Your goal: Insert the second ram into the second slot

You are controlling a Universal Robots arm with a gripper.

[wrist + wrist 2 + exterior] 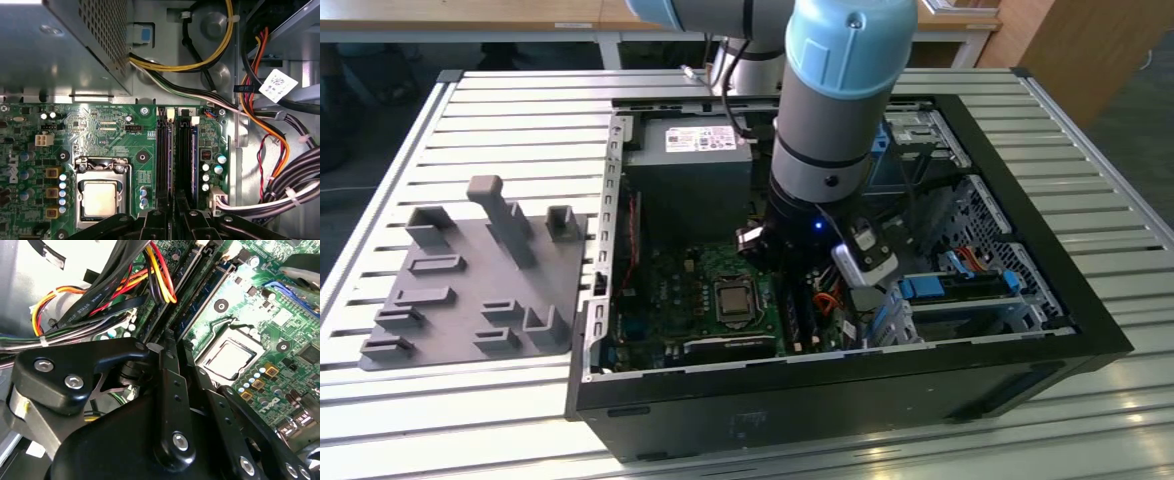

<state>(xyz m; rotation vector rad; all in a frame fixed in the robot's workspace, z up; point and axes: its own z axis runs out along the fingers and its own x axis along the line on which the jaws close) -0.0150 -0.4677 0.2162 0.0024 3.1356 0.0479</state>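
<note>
My gripper (801, 295) reaches down into the open computer case (854, 395), over the memory slots beside the processor socket (734, 297). In the first wrist view the second ram (171, 160) is a thin dark-blue strip standing on edge in its slot. It runs straight in between my black fingers (156, 222). The gripper (172, 220) is still narrowly open around that near end. In the second wrist view the gripper (175, 347) has its fingers almost together, tips at the end of the long slots. Another blue stick (194, 160) stands in a neighbouring slot.
A grey power supply (50, 45) sits beyond the slots. Bundles of black, yellow and red cables (280, 190) crowd the side next to them. Bright-blue drive-bay clips (927, 288) are at the exterior view's right. A grey fixture plate (467, 280) lies outside the case.
</note>
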